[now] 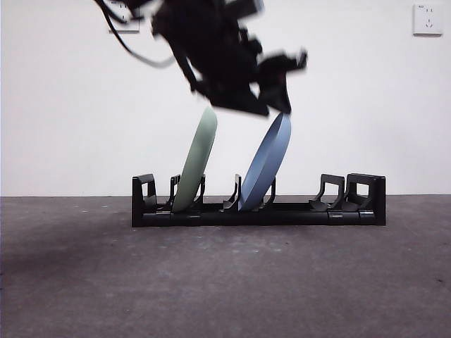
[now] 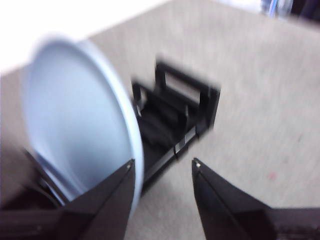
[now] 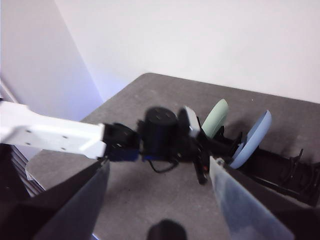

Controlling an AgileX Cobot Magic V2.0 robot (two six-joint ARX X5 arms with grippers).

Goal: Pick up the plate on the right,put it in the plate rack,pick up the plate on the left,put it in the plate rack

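The left gripper is spread open, one finger just beside the blue plate leaning in the plate rack. Beyond, the green plate leans in another slot. The right gripper gapes empty, well apart. No writing is legible.

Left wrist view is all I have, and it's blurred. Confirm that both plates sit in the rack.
Observer: Both do. The front view shows the green plate leaning in the rack, in a slot left of the blue plate.
Operator: Give me my gripper's place over them.
Observer: The left gripper hangs just above the blue plate's top rim, not touching the green plate.
Operator: Now report the other arm.
Observer: The right gripper is open and holds nothing, well back from the rack.
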